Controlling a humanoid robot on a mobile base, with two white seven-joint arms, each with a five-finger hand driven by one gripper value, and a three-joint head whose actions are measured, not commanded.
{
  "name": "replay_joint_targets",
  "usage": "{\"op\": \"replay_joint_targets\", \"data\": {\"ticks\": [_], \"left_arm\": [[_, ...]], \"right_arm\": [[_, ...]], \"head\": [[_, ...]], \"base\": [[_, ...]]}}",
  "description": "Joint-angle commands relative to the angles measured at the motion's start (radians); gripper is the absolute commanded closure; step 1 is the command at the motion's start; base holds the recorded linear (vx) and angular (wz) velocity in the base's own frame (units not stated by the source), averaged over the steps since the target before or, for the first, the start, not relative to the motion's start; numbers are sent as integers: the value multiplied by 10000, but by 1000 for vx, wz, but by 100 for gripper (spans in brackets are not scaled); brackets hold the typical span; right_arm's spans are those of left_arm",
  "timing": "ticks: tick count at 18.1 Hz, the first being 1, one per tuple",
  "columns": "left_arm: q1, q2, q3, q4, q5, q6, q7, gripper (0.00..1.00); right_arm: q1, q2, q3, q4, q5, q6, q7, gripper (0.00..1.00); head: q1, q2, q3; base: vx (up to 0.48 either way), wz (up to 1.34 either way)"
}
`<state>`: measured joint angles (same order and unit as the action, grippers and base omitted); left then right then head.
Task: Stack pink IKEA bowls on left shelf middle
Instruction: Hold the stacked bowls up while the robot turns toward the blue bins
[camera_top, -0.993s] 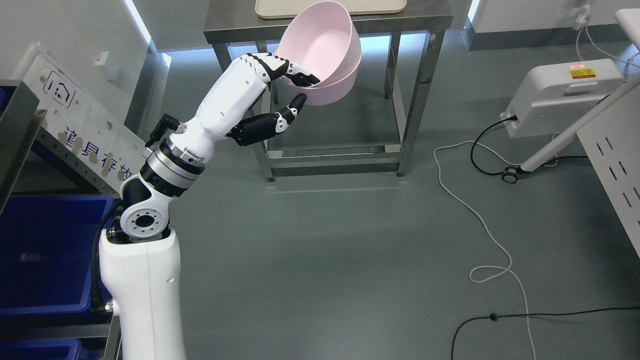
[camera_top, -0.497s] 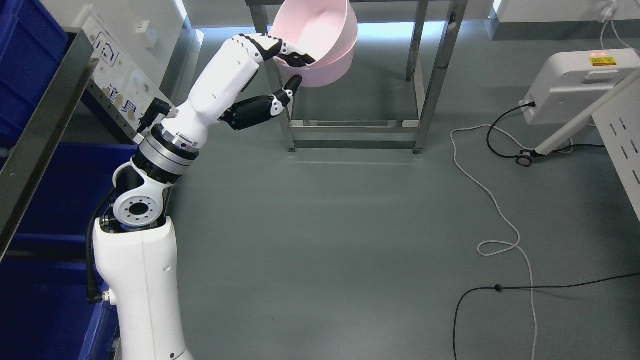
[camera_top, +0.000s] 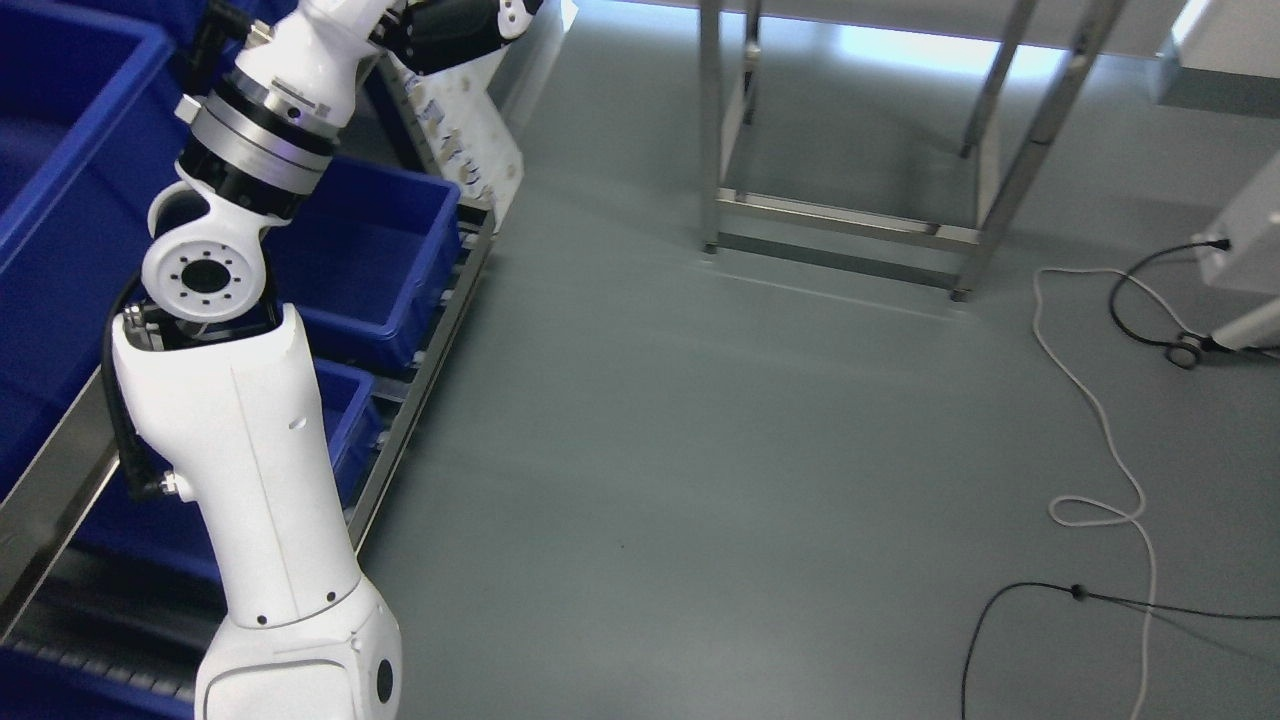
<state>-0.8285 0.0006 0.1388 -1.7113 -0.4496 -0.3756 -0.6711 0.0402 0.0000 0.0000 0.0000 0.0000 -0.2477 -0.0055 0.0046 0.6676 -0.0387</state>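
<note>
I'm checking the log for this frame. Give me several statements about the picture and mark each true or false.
1. The left arm rises along the picture's left side. True.
2. Blue bins sit on the metal rack at left. True.
3. A pink bowl is fully visible. False: none shows; the arm runs off the top edge.
4. A white cable lies looped on the grey floor. True.
5. The right arm reaches across the floor. False: it is out of view.
</note>
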Motion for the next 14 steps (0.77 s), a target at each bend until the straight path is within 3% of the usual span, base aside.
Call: {"op": "replay_joint_targets", "data": {"ticks": [1,4,14], "left_arm": [[-903,849,84,24,-45,319,-267,95],[-873,1710,267,24,1,458,-605,94],[-506,2403,376,24,1,1163,-1769,93]], "right_arm": [[-3,-175,-46,-175,-15,7,55,0],[-3,-175,-46,-175,-15,7,55,0],[-3,-175,-46,-175,-15,7,55,0]], "head": [[0,0,0],[0,0,0],[0,0,0]], "base": [[-215,760],[-156,955],[-48,1097]]}}
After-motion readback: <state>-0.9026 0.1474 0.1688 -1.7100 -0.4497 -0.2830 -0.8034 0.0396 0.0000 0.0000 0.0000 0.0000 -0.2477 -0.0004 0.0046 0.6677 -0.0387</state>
